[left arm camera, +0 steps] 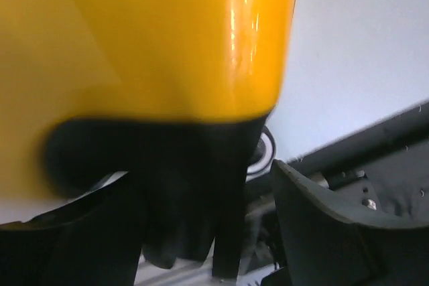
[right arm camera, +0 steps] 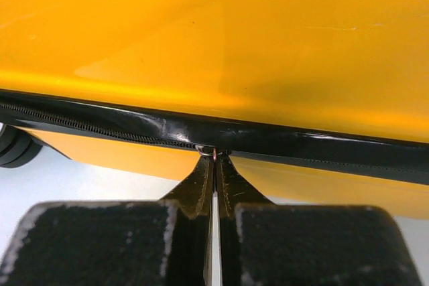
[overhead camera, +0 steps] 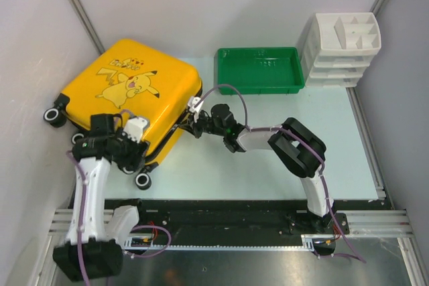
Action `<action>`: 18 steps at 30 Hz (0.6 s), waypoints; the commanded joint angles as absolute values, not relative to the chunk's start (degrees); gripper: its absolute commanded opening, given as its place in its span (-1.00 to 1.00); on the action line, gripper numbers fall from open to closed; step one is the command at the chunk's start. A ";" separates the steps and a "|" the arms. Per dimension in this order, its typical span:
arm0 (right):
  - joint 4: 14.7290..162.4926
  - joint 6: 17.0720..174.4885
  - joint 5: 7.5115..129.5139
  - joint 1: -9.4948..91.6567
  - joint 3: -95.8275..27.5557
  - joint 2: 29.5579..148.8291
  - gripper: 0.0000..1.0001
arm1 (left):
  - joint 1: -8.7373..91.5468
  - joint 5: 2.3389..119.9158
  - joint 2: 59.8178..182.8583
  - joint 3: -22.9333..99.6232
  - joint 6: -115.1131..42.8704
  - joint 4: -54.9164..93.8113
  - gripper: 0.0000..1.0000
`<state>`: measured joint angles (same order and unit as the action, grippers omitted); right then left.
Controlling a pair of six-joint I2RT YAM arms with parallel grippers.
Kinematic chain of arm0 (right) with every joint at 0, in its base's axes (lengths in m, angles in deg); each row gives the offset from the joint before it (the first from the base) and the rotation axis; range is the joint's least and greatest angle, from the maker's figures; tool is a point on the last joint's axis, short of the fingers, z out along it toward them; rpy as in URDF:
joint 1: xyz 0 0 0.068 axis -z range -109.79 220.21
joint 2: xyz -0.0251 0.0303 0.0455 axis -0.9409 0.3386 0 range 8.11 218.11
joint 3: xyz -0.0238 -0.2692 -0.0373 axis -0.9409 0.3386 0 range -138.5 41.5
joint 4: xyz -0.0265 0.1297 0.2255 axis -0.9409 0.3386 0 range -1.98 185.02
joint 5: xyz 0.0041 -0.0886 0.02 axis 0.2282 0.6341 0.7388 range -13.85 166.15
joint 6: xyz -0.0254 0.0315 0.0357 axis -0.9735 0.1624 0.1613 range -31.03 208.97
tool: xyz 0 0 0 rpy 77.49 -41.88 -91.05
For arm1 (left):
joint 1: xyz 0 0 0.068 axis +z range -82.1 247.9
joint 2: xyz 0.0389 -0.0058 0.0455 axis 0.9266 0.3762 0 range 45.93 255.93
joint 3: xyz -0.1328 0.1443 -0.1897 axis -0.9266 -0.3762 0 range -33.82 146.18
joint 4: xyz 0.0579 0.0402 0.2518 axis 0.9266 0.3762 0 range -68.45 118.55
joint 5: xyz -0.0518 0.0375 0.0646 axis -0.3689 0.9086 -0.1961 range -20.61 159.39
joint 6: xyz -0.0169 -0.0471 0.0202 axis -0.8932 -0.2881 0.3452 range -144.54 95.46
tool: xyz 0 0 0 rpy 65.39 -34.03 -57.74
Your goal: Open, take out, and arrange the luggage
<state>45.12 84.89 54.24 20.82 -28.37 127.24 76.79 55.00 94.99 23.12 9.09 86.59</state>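
The yellow luggage (overhead camera: 131,95) with the Pikachu print lies flat at the left of the table, closed, wheels toward the near left. My right gripper (overhead camera: 195,121) is at its right side, shut on the zipper pull (right arm camera: 214,153) on the black zipper band (right arm camera: 322,145). The zipper teeth to the left of the pull look parted. My left gripper (overhead camera: 133,142) is at the near corner of the luggage (left arm camera: 167,38). Its jaws stand open around the black wheel mount (left arm camera: 181,185), with a gap to the right finger (left arm camera: 322,226).
A green plastic tray (overhead camera: 259,70) sits at the back centre. A white compartmented organizer (overhead camera: 340,48) stands at the back right. Suitcase wheels (overhead camera: 143,180) stick out near my left arm. Frame posts and walls close in on the left and right.
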 commanded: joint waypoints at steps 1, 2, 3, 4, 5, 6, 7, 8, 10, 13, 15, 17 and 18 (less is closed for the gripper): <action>41.87 83.87 54.80 21.96 -28.73 122.64 -1.00 | 75.64 50.84 99.99 17.06 10.09 93.00 0.57; 41.87 83.87 54.88 21.96 -28.64 122.46 -1.00 | 75.55 51.37 99.72 16.80 10.35 93.09 0.59; 41.96 83.78 54.88 22.04 -28.46 122.46 -1.00 | 75.55 51.63 99.72 16.54 10.35 93.36 0.58; 42.05 83.69 54.71 22.13 -28.38 122.28 -1.00 | 75.55 51.72 100.16 16.36 10.44 93.36 0.57; 42.05 83.61 54.71 22.13 -28.37 122.37 -1.00 | 75.55 51.03 100.33 16.45 10.79 93.18 0.57; 42.05 83.60 54.71 22.13 -28.29 122.20 -1.00 | 75.55 50.32 100.86 16.80 10.88 93.18 0.56; 41.96 83.69 54.36 22.22 -28.20 122.19 -1.00 | 75.46 49.71 101.65 17.41 10.88 92.92 0.50; 42.13 83.69 54.18 22.22 -28.11 122.19 -1.00 | 75.46 49.18 102.35 18.55 10.70 92.57 0.47; 42.31 83.52 53.57 22.39 -28.02 122.11 -1.00 | 75.03 46.72 103.41 19.87 10.26 91.34 0.27; 42.93 82.99 53.04 22.92 -27.59 121.49 -1.00 | 72.31 46.18 103.59 21.63 9.12 89.67 -0.01; 43.54 82.64 52.86 23.18 -27.15 121.23 -1.00 | 70.81 47.58 103.76 21.99 7.89 87.92 -0.11; 43.63 82.46 52.69 23.62 -26.27 120.53 -1.00 | 69.14 48.03 103.68 22.16 7.28 87.21 -0.16; 43.63 82.46 52.60 23.71 -25.92 120.26 -1.00 | 68.70 48.29 103.15 22.34 6.93 86.34 -0.38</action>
<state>46.24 83.58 54.24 22.90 -27.12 125.67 72.07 54.25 102.46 20.06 6.75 92.42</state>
